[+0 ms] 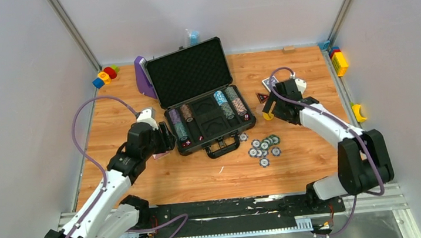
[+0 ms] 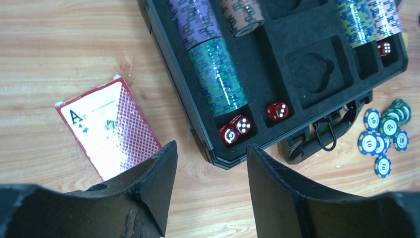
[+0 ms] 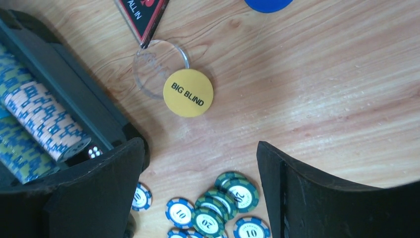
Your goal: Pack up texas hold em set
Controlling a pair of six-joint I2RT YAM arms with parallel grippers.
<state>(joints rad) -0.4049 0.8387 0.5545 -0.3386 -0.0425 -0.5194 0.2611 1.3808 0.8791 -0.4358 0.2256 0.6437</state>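
Briefcase [image 1: 188, 74] part-filled; loose chips [image 1: 264, 146], card deck [image 2: 106, 126], buttons [image 3: 188, 92] lie on worktop [image 1: 296, 169]; left end effector [image 2: 210, 146], right end effector [image 3: 200, 144] released.

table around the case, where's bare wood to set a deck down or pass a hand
Free: the wide wood strip nearer than the case handle and loose chips; the left side between purple stand and left arm. Crowded: right of the case, around chips, BIG BLIND button, right gripper.
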